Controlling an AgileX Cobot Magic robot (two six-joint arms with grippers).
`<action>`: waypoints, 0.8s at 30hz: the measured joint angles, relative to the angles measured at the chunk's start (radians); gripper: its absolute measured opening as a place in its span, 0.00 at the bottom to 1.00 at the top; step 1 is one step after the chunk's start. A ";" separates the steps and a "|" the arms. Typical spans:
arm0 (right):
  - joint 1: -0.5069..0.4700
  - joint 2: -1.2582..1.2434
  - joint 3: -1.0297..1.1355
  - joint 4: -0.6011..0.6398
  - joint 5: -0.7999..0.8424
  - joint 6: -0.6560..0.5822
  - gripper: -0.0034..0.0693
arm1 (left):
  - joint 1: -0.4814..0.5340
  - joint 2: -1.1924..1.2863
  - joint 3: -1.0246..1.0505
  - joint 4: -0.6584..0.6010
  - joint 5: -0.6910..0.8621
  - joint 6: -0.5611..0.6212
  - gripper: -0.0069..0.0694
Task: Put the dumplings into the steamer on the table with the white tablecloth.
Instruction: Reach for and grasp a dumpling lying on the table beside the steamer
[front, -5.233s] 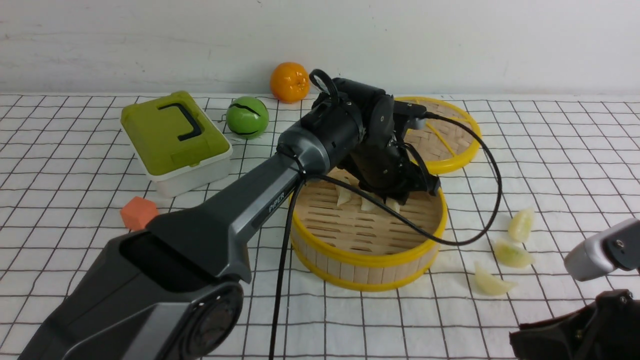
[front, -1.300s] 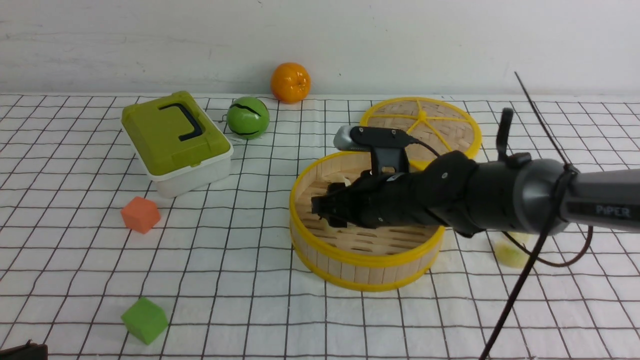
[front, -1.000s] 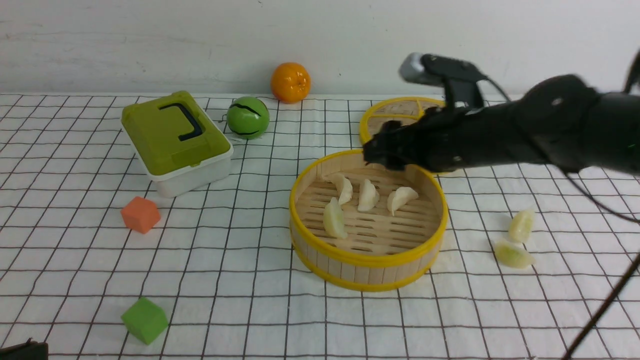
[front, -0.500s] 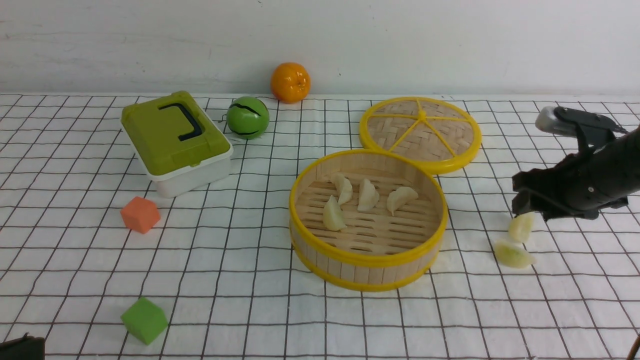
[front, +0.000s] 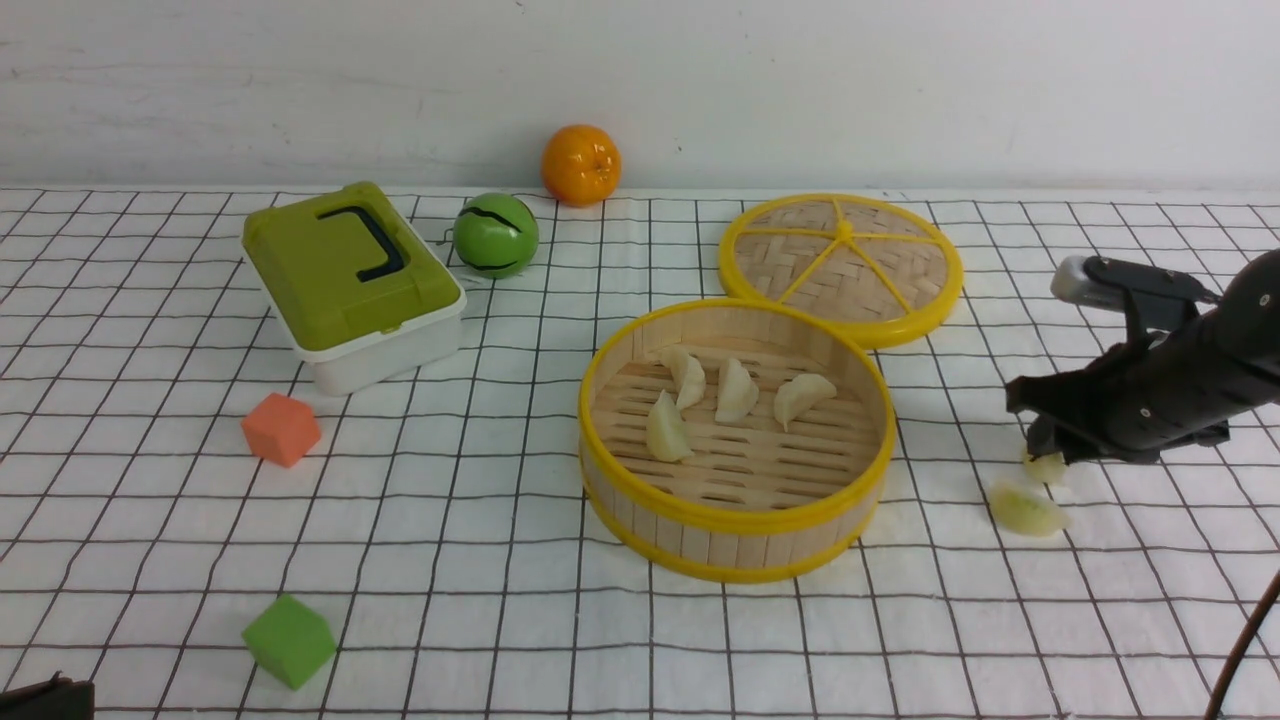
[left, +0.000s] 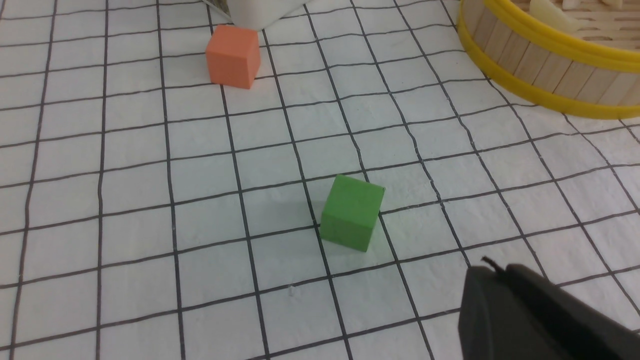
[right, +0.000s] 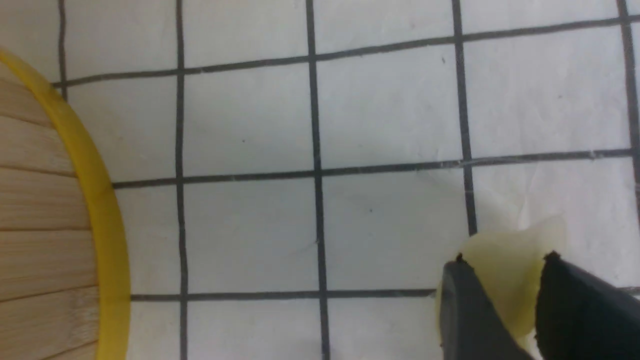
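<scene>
Fingers (right: 465, 310) of the right gripper (right: 504, 260) are set at both sides of a pale cream-white pleated dumpling (right: 500, 247), which lies in the gap between them. The fingers are closing on the dumpling while it rests on the white tablecloth printed with a thin black grid (front: 500, 500). In the front view the gripper is seen lowered to the cloth at the right of the scene, and only the near edge of that dumpling shows beneath it.

A second dumpling tinged pale green (front: 1025, 508) lies just beside it, nearer and untouched. Left of both, the round steamer of light wooden slats with yellow rims (front: 735, 520) is placed on the cloth. Four dumplings are held on its slatted floor: three in a far row (front: 737, 390) and one nearer on the left (front: 668, 430). A flat woven yellow-rimmed lid (front: 840, 265) is laid just beyond the steamer.

Fingers (left: 480, 300) of the left gripper (left: 492, 270) are shown pressed together with nothing between them, near a small green cube (left: 352, 212). An orange cube (left: 234, 56) is seen farther off. At the far left, a white box with a green lid (front: 350, 275), a green ball (front: 495, 235) and an orange fruit (front: 580, 163) are ranged.
</scene>
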 joint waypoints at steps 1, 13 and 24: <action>0.000 0.000 0.000 0.000 0.001 0.000 0.29 | 0.000 0.000 0.000 0.002 0.000 0.000 0.12; 0.000 -0.046 -0.005 -0.047 0.040 0.000 0.02 | 0.000 0.000 0.000 0.009 -0.001 0.000 0.13; 0.000 -0.012 -0.005 -0.017 -0.012 0.000 0.55 | 0.000 0.000 0.000 0.010 -0.001 0.000 0.14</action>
